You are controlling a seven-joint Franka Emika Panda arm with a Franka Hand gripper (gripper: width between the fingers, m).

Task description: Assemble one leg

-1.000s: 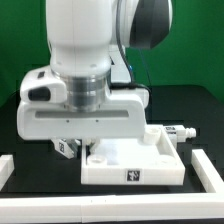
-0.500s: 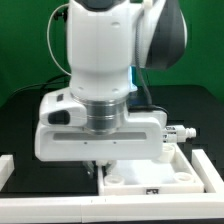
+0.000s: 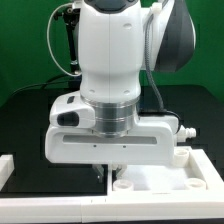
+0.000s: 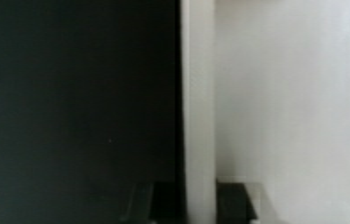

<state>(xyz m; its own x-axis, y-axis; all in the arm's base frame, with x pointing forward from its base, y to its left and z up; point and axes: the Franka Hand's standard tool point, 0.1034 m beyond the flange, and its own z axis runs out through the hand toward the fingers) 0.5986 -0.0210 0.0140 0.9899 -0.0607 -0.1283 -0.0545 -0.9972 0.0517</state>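
Leg (image 3: 184, 129): not in my grip; it lies at the exterior view's right, just past the panel's far corner, small and blurred there.
Fingers (image 4: 161, 203): one dark pad on each side of a thin upright white wall (image 4: 198, 100); both pads look flush against it, so I read my gripper (image 4: 198, 201) as closed on that wall with only its thickness between the pads; nothing else is held.
Wall: the rim of the panel (image 3: 165, 182), the big white tray-like piece; it runs straight between my pads, not skewed.
Step in hand: by my judgement, positioning the panel before any leg goes in; I should keep the pinch square on the rim, slide low and flat so the tray neither tips nor twists, and let go only once it sits steady.
Tray contents: three round sockets show on its floor, one of them near my fingers; no leg stands in the part I can see; my own hand hides the rest.
Table (image 3: 25, 120): dark; panel and leg both rest on it.
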